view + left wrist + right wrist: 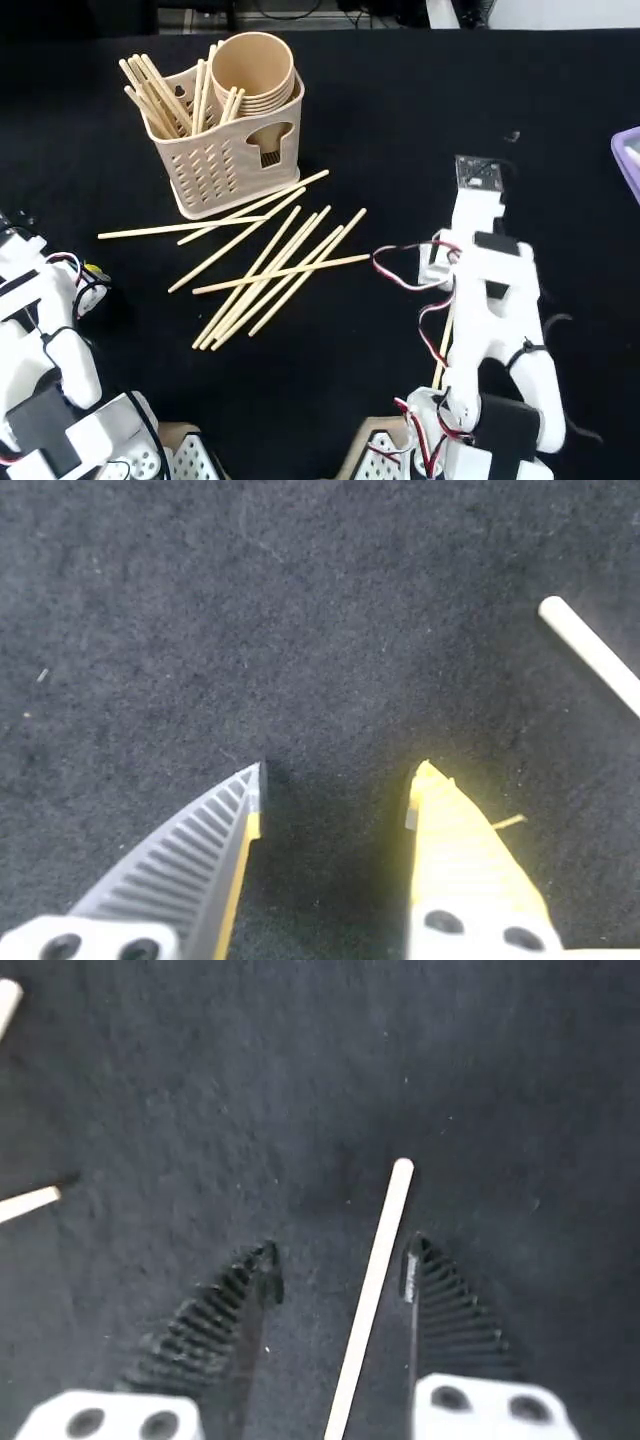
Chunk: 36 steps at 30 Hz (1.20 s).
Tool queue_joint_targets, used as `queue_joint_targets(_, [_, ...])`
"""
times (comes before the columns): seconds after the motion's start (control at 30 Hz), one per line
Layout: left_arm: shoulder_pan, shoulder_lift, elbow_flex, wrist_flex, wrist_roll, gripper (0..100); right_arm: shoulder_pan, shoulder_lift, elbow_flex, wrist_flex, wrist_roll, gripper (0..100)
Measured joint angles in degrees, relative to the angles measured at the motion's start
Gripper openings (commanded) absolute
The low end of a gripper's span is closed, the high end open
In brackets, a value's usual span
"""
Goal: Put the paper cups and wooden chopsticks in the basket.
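High view. The basket [225,165] stands upright at the back left of the black cloth [400,110]. One compartment holds a nested stack of paper cups [255,70]. The other holds a bundle of chopsticks [160,95] leaning outward. The loose chopsticks [270,265] lie fanned in front of the basket, a few touching its foot. A single chopstick [443,350] lies apart from them, partly under the right arm [490,300].

Left wrist view. The left gripper [335,780] is spread over bare cloth with nothing between the jaws. A chopstick end [590,660] lies off to one side. Risk: closing here would only pinch fabric.

Right wrist view. The right gripper [338,1250] is spread and straddles the single chopstick [375,1280], which lies closer to the right jaw. Risks: so far off-centre, the round stick could roll or pivot out as the jaws meet. Gripped near its end, it could droop and catch the basket rim or the bundle.
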<state>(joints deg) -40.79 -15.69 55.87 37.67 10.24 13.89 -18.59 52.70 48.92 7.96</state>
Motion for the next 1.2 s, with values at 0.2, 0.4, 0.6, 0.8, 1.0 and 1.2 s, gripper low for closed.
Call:
queue_joint_targets(0.2, [0.0, 0.0, 0.0, 0.0, 0.0, 24, 0.1, -0.7, 1.6, -1.1, -0.3, 19.8])
queue_joint_targets(0.4, [0.0, 0.0, 0.0, 0.0, 0.0, 24, 2.4, -0.7, 3.5, -3.0, -0.3, 19.8])
queue_joint_targets(0.6, [0.0, 0.0, 0.0, 0.0, 0.0, 24, 6.9, -0.7, 6.4, -8.4, -0.3, 19.7])
queue_joint_targets(0.8, [0.0, 0.0, 0.0, 0.0, 0.0, 24, 4.8, -0.7, 8.8, -9.1, -0.3, 19.4])
queue_joint_targets(1.0, [0.0, 0.0, 0.0, 0.0, 0.0, 24, 2.3, 1.4, 8.8, -9.1, 0.5, 16.0])
queue_joint_targets(1.2, [0.0, 0.0, 0.0, 0.0, 0.0, 24, 2.2, 6.1, 3.6, -7.2, 1.1, 1.6])
